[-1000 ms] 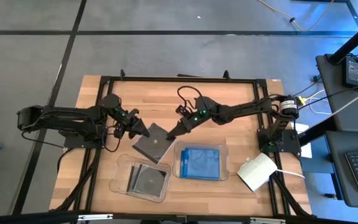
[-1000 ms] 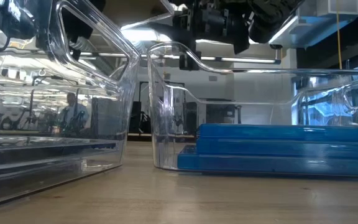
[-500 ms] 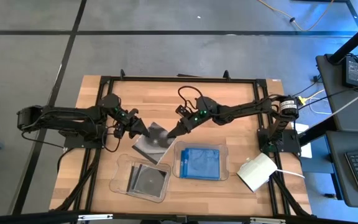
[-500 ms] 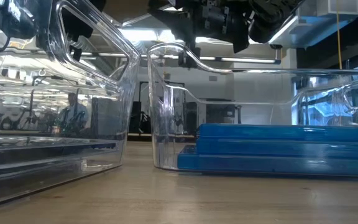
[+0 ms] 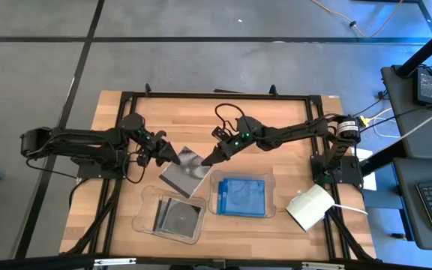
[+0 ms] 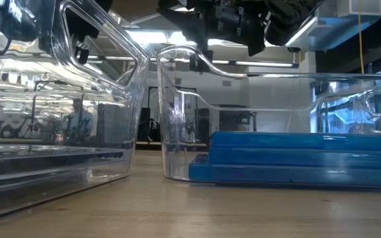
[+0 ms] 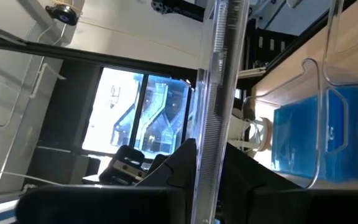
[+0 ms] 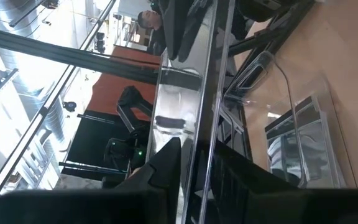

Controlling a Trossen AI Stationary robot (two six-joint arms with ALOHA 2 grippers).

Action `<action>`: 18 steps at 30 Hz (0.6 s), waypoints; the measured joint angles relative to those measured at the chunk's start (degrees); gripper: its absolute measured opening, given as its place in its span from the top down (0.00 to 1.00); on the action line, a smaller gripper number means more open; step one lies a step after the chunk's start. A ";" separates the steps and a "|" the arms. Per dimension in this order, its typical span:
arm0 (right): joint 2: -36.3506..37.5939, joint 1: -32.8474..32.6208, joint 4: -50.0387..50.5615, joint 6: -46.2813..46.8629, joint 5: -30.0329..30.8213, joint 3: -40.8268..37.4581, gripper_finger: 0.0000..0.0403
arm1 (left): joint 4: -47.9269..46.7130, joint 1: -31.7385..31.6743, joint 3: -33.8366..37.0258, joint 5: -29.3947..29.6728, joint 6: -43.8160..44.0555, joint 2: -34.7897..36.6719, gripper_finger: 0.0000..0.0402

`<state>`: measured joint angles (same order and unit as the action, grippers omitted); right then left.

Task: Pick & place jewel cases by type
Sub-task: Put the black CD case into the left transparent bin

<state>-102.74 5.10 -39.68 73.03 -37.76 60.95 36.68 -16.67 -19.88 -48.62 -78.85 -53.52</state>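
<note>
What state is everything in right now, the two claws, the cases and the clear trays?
Left gripper: shut on one edge of the dark jewel case.
Right gripper: shut on its opposite edge.
Dark grey square jewel case: held between both grippers, tilted.
Left clear plastic tray: holds dark cases.
Right clear plastic tray: holds stacked translucent blue jewel cases.

Two clear trays (image 5: 169,215) (image 5: 241,196) sit side by side along the desk's (image 5: 276,120) front edge; a white box (image 5: 309,208) rests at its front right corner.

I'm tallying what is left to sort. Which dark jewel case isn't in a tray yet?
The dark case held above the table between the left claw and right claw; the others lie in the left clear tray.
</note>
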 joint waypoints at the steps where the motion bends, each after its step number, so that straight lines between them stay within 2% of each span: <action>1: 0.00 0.00 0.00 -0.02 -0.02 0.00 0.81 | 0.43 0.01 0.00 0.16 0.06 0.00 0.88; 6: 0.04 0.02 0.02 -0.06 -0.06 0.00 0.81 | 0.90 0.00 0.02 0.76 0.20 0.00 0.83; 12: 0.03 0.00 0.04 -0.15 0.00 0.00 0.81 | 0.92 0.00 0.02 1.34 0.22 0.00 0.70; 18: 0.04 0.02 0.14 -0.47 0.12 0.00 0.84 | 0.90 0.00 0.02 6.02 1.21 0.00 0.61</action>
<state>-102.69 5.12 -39.54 72.57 -37.65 60.95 37.58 -16.67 -19.86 -42.61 -77.64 -53.52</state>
